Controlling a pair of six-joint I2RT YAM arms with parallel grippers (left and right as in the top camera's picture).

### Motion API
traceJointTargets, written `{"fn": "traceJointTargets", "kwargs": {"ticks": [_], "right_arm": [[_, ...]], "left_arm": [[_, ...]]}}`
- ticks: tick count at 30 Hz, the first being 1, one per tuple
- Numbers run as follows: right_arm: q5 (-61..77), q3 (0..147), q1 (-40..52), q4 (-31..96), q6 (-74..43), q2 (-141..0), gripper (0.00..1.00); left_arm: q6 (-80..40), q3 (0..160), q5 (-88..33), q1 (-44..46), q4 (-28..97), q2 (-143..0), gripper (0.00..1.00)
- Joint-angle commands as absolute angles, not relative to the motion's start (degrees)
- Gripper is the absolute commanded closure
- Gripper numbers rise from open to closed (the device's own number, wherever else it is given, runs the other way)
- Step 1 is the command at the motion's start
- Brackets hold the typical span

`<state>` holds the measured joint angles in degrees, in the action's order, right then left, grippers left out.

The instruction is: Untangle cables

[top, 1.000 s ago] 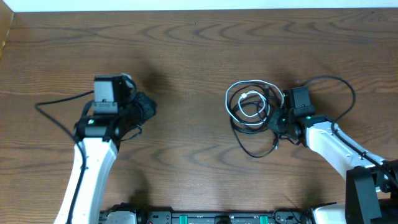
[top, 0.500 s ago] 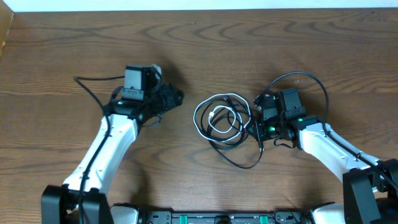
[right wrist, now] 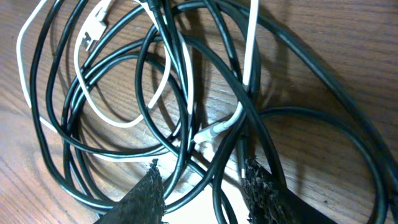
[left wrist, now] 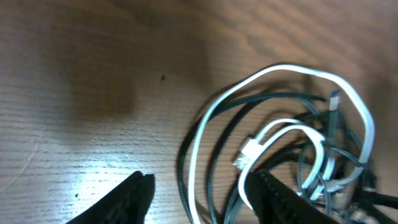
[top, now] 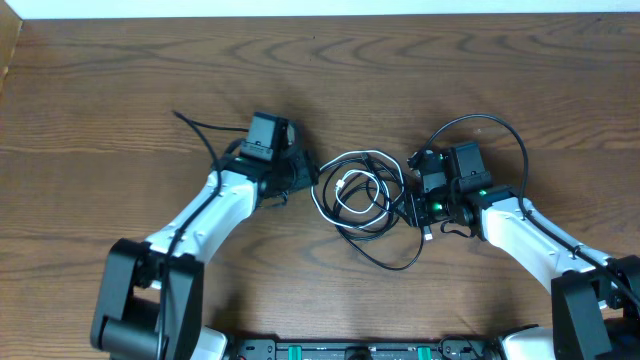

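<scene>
Looking at the cables (top: 365,200) bunching mid-table (top: 120,80): black loops (right wrist: 186,93) tangling around a white cord (left wrist: 273,71) with small plugs. Left gripper (left wrist: 196,190) half open at the bundle's left edge; right gripper (right wrist: 202,180) straddling several strands, fingers apart, not visibly clamping.

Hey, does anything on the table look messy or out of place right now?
Yes. The white cord and the black cords lie looped through each other in one tangled pile at mid-table, between the left gripper and right gripper. Nothing looks damaged.
</scene>
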<state>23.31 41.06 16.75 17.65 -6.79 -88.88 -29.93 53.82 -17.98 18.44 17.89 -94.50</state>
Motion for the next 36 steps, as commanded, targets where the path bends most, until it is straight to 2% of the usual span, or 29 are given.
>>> {"fn": "traceJointTargets", "kwargs": {"ticks": [1, 6, 10, 26, 30, 32, 36], "right_arm": [[21.7, 40.8, 17.1, 17.5, -7.7, -89.4, 0.58], [20.9, 40.8, 17.1, 17.3, -9.0, -89.4, 0.58], [20.9, 40.8, 17.1, 17.3, -9.4, -89.4, 0.58], [20.9, 40.8, 17.1, 17.1, -10.3, -89.4, 0.56], [20.9, 40.8, 17.1, 17.1, -10.3, -89.4, 0.56], [20.9, 40.8, 17.1, 17.1, -10.2, -89.4, 0.56], [20.9, 40.8, 17.1, 17.1, -10.2, -89.4, 0.55]], "left_arm": [[-29.8, 54.4, -15.4, 19.4, 18.1, -97.3, 0.48], [-29.8, 54.4, -15.4, 20.3, 18.1, -100.4, 0.57], [-29.8, 54.4, -15.4, 20.3, 18.1, -101.4, 0.73], [-31.6, 54.4, -15.7, 22.0, 18.1, -101.5, 0.75], [-31.6, 54.1, -13.2, 22.3, 18.2, -101.6, 0.82], [-31.6, 53.7, -12.1, 22.3, 18.2, -101.6, 0.91], [-31.6, 53.6, -12.1, 22.2, 18.2, -101.5, 0.92]]}}
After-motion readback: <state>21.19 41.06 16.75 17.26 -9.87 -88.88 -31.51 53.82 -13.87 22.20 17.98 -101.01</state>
